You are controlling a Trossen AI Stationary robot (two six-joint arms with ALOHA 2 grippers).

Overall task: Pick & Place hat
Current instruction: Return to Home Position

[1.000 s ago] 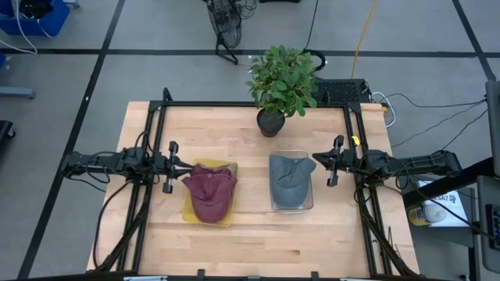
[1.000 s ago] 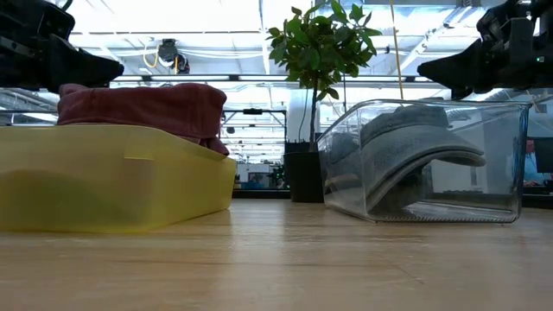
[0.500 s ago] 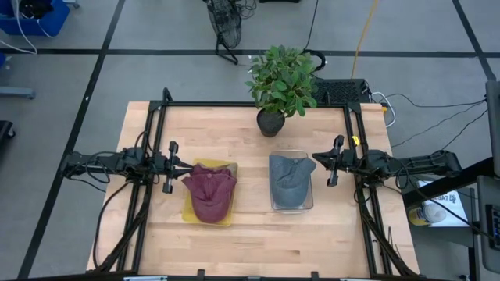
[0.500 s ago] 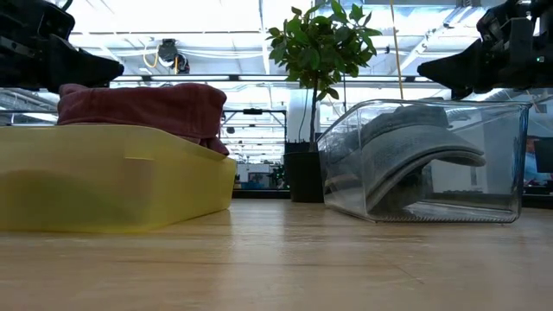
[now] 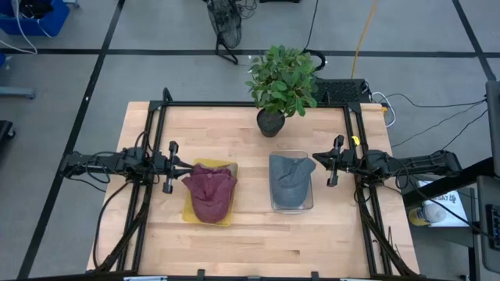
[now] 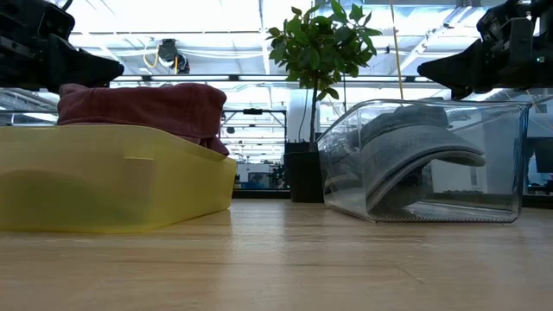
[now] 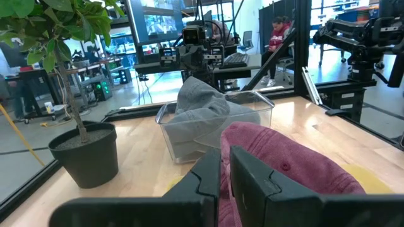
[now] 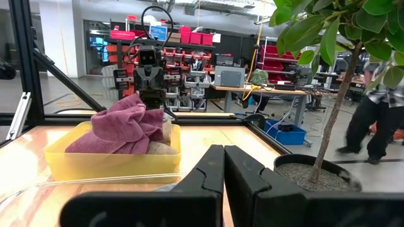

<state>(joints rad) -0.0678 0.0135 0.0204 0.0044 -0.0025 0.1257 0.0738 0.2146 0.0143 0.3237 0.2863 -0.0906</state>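
Observation:
A maroon hat (image 5: pixel 209 192) lies in a yellow tray (image 5: pixel 190 209) left of the table's middle; it also shows in the low view (image 6: pixel 143 107) and the left wrist view (image 7: pixel 287 162). A grey hat (image 5: pixel 291 179) lies in a clear box (image 5: pixel 309 204); the low view (image 6: pixel 415 147) shows it too. My left gripper (image 5: pixel 173 165) hovers just left of the maroon hat, fingers slightly open and empty (image 7: pixel 225 169). My right gripper (image 5: pixel 328 164) hovers just right of the clear box, fingers shut and empty (image 8: pixel 223 165).
A potted plant (image 5: pixel 280 86) stands at the table's far middle. Black frame rails (image 5: pixel 152 117) run along the left, right and far sides. People show in the room beyond the table in the wrist views. Bare wood (image 5: pixel 258 246) lies along the near edge.

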